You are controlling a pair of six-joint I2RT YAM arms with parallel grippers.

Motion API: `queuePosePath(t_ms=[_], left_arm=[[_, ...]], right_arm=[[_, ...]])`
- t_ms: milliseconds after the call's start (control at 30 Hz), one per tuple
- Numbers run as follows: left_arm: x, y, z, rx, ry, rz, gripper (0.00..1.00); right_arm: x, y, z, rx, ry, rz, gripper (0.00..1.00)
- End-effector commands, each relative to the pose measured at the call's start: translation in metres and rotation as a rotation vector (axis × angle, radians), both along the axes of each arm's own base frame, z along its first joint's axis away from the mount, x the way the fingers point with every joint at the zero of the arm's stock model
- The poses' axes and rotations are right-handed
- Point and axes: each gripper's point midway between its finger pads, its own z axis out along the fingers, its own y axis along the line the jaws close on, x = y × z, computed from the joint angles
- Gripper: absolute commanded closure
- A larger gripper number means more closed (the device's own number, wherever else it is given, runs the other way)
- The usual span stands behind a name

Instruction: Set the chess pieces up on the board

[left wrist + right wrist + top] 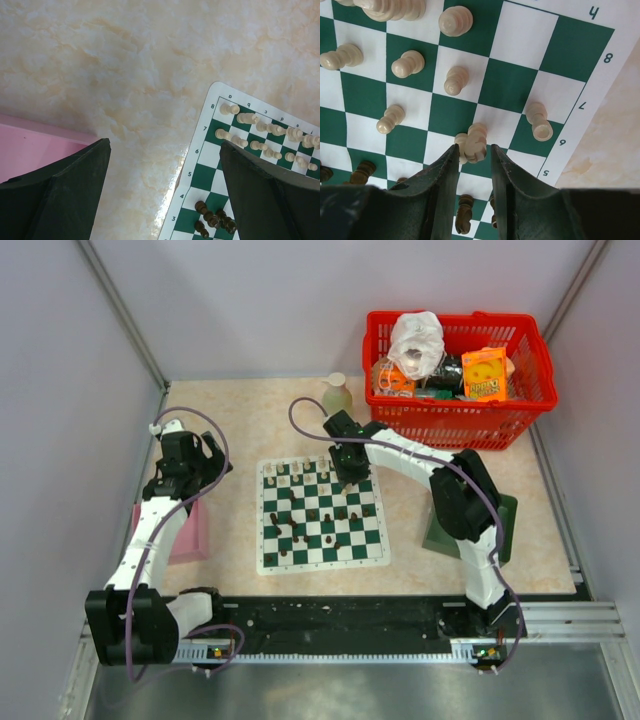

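Note:
The board (266, 562), a green and white checked mat, lies mid-table. Cream chess pieces (300, 472) line its far rows, and dark ones (318, 525) are scattered over the middle. In the right wrist view my right gripper (474, 146) hangs low over the board (580, 47), its jaws narrowed on either side of a cream piece (480, 142), with slim gaps still showing. A smaller cream piece (462, 144) stands right beside it. My left gripper (164, 142) is wide open over bare table left of the board (204, 175), holding nothing.
A red basket (460, 410) of packets stands at the back right, with a pale bottle (337, 392) beside it. A pink tray (192, 532) lies left of the board and a dark green tray (505, 525) lies right of it. One cream piece (539, 121) near the board's edge stands upright.

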Motion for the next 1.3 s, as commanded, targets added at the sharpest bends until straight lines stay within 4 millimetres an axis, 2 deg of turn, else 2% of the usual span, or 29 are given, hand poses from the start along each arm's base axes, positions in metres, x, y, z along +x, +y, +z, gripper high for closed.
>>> queuePosePath(t_ms=[0,167,400,733,833,1133,1267], left_arm=[[0.008,0.0,0.004,-0.011,-0.039,0.001,0.04],[0.008,0.0,0.003,-0.011,-0.037,0.004,0.04],[0.009,0.001,0.003,-0.01,-0.037,0.006,0.04],[0.009,0.0,0.004,-0.011,-0.039,0.002,0.04],[0.009,-0.001,0.003,-0.014,-0.037,0.001,0.04],[0.008,0.001,0.005,-0.004,-0.036,0.003,0.04],[0.01,-0.001,0.007,-0.011,-0.041,-0.005,0.04]], right_arm=[[0.005,0.006,-0.001,0.017,-0.008,-0.001,0.69],[0.006,0.006,0.0,0.012,-0.016,0.0,0.71],[0.012,0.009,0.012,0.026,-0.047,-0.001,0.81],[0.035,0.011,0.052,0.044,-0.175,-0.035,0.81],[0.043,0.015,0.057,0.051,-0.191,-0.033,0.81],[0.068,0.01,0.064,0.034,-0.23,-0.061,0.81],[0.068,0.016,0.072,0.057,-0.217,-0.048,0.81]])
